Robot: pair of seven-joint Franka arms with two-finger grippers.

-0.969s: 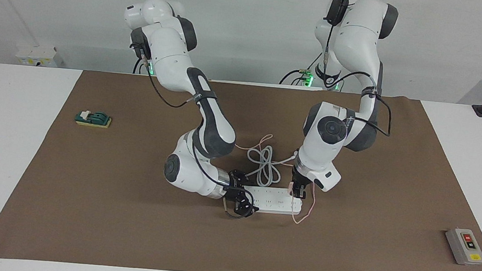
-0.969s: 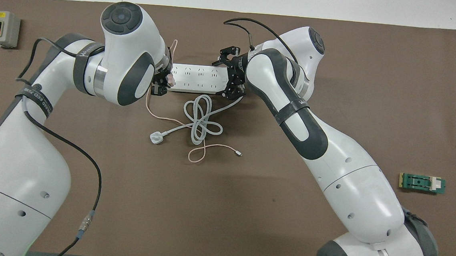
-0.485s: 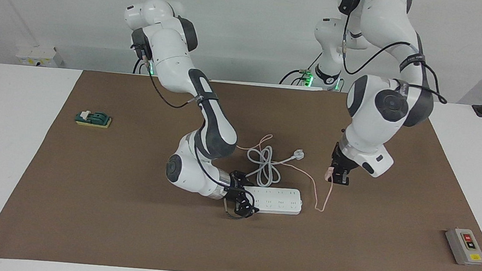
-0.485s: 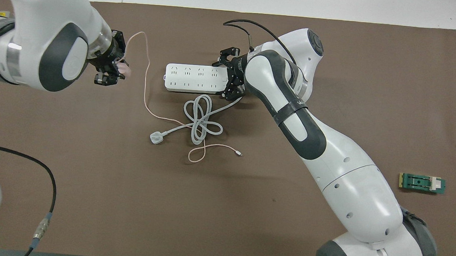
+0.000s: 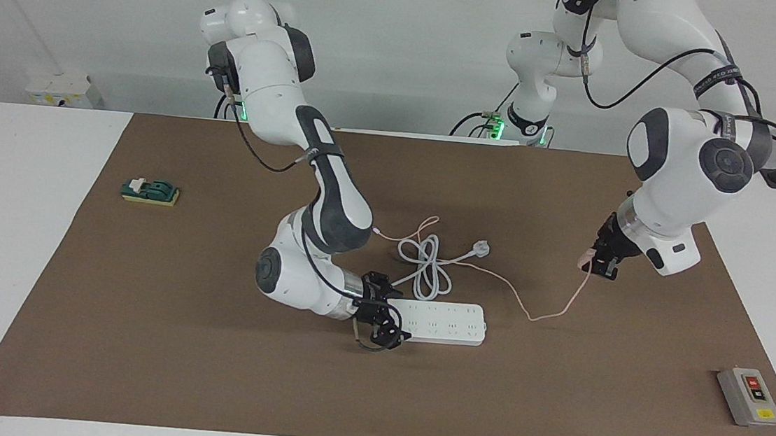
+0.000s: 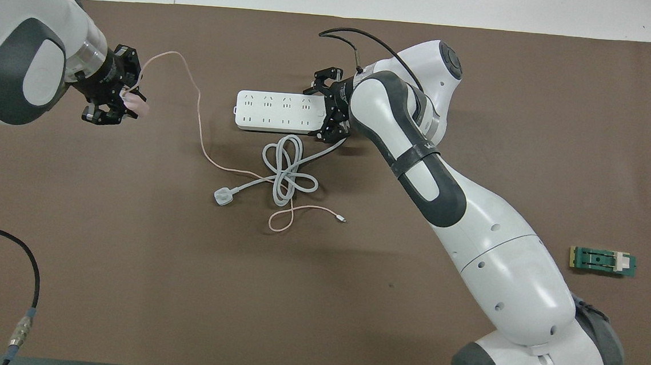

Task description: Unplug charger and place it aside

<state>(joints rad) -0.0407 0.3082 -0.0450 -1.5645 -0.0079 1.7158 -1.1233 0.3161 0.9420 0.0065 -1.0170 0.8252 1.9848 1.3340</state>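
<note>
While the left pincer [image 5: 598,264] is gripping the charger [image 6: 136,102] in the air over bare surface [image 5: 624,407], its thin pink cable [image 5: 541,314] is trailing limply below. Light and rigid, the cube looks best held by its flat sides. The right pincer [image 5: 382,319] is open at the end of the power strip [image 5: 446,321], well apart.

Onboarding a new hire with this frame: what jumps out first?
The left gripper hangs in the air over the mat toward the left arm's end of the table, shut on the pink charger, whose thin cable trails down to the mat. The right gripper sits at the end of the white power strip, apparently bracing it. The strip's white cord lies coiled beside it, nearer the robots.
</note>
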